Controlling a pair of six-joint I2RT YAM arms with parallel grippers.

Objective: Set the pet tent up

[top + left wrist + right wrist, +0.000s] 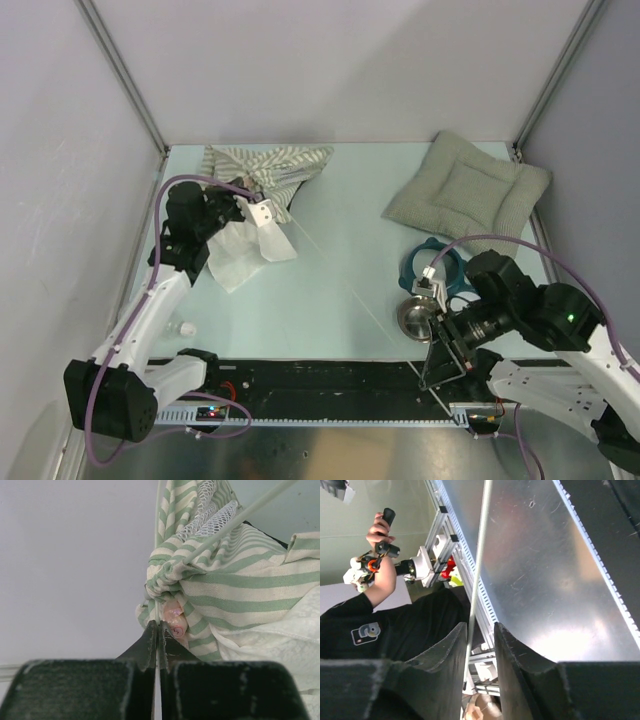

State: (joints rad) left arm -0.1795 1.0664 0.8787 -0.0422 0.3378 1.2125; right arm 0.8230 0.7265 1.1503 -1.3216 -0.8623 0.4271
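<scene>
**Tent bunched at far left, pole strung across to the right arm**

From above, we see the pet tent [268, 168] crumpled at the far left of the surface [340, 200], its white flap [245, 258] spilling nearward. The left pincer [262, 212] sits at the tent's near edge. A thin pole [360, 296] runs from there to the right pincer [440, 350] at the near right. A quilted cushion [470, 188] lies at the far right.

At the left wrist, we find the fingers [147, 642] pressed together on the pole, just beside the gathered stripes and a pink mark [175, 619].

At the right wrist, the fingers [452, 652] stand slightly apart, with the pole [480, 580] between them.
</scene>
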